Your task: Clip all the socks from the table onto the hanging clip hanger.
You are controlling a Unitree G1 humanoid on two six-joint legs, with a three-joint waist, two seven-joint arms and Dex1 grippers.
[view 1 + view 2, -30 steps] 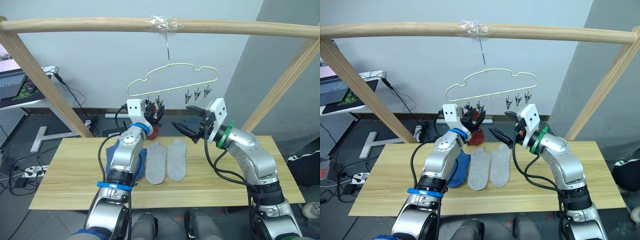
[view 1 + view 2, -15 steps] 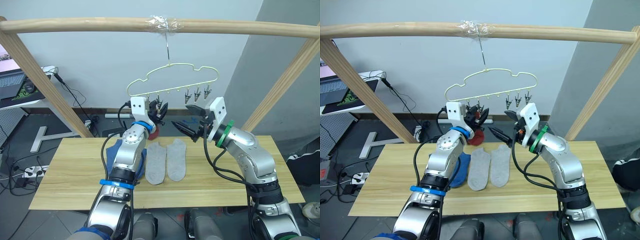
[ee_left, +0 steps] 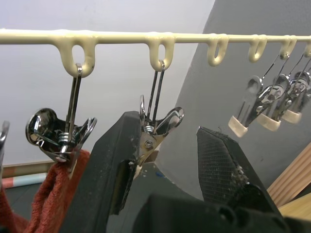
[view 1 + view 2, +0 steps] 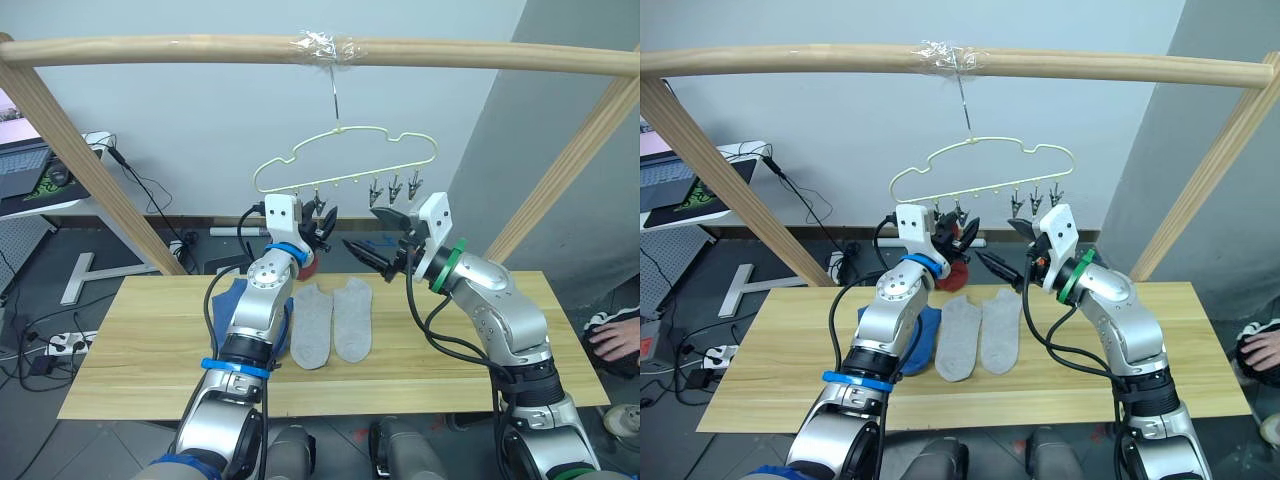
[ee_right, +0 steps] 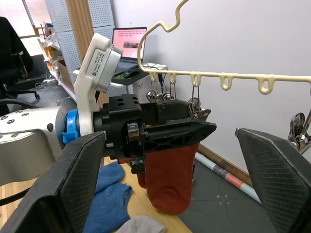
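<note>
Two grey socks point(image 4: 332, 322) and blue socks point(image 4: 228, 300) lay lengthwise on the table point(image 4: 130, 350). Above, the left gripper point(image 3: 165, 160) stood apart around a clip point(image 3: 156, 128); the right gripper point(image 4: 372, 232) gaped empty. A red sock point(image 5: 167, 182) hung toe-down from the hanger point(image 4: 345, 160).

The hanger point(image 4: 345, 158) is pale yellow with dark metal clips point(image 4: 393, 187). A brick-red sock point(image 5: 168, 179) hangs; blue socks point(image 4: 910, 338) and grey socks point(image 4: 334, 320) lie on the light wood-grain desk point(image 4: 140, 350).
</note>
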